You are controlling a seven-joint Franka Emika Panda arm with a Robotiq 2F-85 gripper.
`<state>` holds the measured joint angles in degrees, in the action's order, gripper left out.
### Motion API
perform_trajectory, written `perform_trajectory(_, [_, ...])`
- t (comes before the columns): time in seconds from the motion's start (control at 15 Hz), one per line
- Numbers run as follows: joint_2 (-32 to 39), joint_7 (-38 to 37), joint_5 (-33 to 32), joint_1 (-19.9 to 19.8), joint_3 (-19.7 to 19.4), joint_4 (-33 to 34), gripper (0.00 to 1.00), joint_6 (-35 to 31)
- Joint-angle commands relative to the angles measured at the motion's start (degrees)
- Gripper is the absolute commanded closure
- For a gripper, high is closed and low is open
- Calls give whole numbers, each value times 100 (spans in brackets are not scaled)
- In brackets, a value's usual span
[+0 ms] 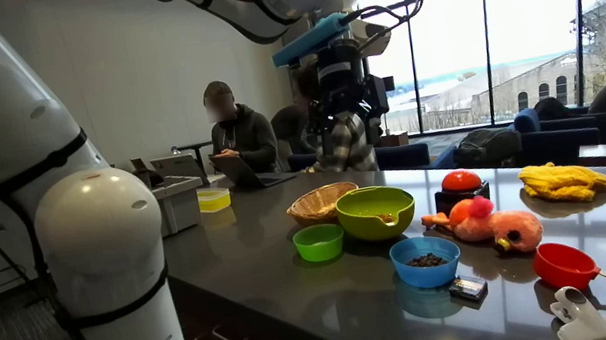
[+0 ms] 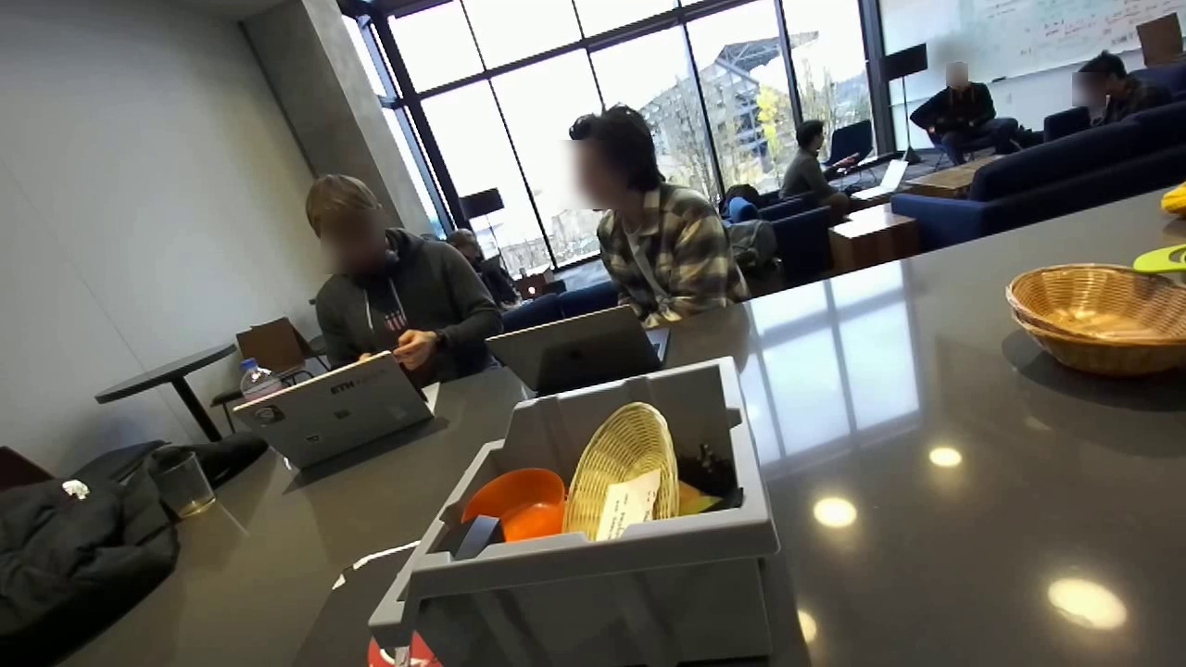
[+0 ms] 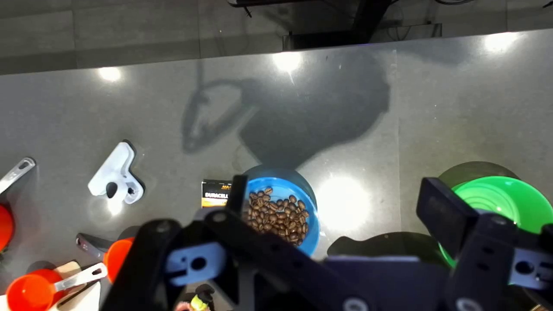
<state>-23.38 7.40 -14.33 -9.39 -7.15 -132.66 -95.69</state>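
Hover before contact, seemingly, with gripper (image 3: pixel 341 203) wide and empty above table (image 3: pixel 453 129), showing between blue bowl (image 3: pixel 285 188) left and green bowl (image 3: pixel 510 194) right in wrist view, next likely calling for alignment before lowering.

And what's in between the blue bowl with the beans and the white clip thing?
A Duracell battery pack, nearer the blue bowl than the white clip; the wrist view shows it.

We read "DURACELL" and "AAA" on the battery pack (image 3: pixel 214 193) and "ETH" on a laptop lid (image 2: pixel 345 421).
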Motion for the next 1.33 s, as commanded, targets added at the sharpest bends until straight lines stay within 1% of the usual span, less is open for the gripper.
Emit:
perform_trajectory(0.0, [-1, -20, -18, 69, -58, 9, 0, 15])
perform_trajectory(1.13, [-1, -21, -18, 69, -59, 9, 0, 15])
perform_trajectory(1.27, [10, -130, 77, 126, 5, 1, 0, 38])
